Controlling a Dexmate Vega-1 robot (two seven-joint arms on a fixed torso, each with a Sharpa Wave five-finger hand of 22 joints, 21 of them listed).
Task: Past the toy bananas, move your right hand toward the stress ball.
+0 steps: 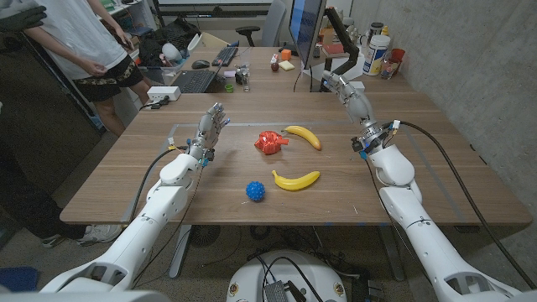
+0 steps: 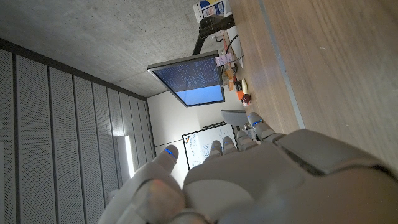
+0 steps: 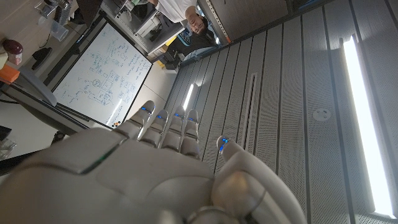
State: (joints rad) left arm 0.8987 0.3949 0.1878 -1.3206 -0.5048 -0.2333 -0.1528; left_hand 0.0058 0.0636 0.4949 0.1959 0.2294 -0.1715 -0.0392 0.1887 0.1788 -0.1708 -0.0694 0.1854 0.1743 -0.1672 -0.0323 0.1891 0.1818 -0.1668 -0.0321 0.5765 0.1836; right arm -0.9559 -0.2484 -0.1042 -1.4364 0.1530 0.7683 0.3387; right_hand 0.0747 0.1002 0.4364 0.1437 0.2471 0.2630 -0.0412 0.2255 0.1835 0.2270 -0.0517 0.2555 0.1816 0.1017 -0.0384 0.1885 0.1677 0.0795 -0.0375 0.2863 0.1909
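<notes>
A blue spiky stress ball (image 1: 255, 191) lies on the wooden table (image 1: 151, 180) near its front edge. Two yellow toy bananas lie close by: one (image 1: 295, 179) just right of the ball, the other (image 1: 303, 136) farther back beside a red toy (image 1: 270, 142). My right hand (image 1: 346, 95) is raised at the right rear of the table, well behind the bananas, fingers straight and apart, holding nothing. My left hand (image 1: 212, 126) stands at the left, fingers spread and empty. In the wrist views the thumbs of the left hand (image 2: 249, 180) and of the right hand (image 3: 143, 174) point up.
A second desk behind holds a monitor (image 1: 305, 25), keyboards (image 1: 195, 80), bottles (image 1: 377, 50) and clutter. A person (image 1: 80, 42) stands at the back left. A concrete wall (image 1: 478, 59) runs along the right. Cables trail from both arms.
</notes>
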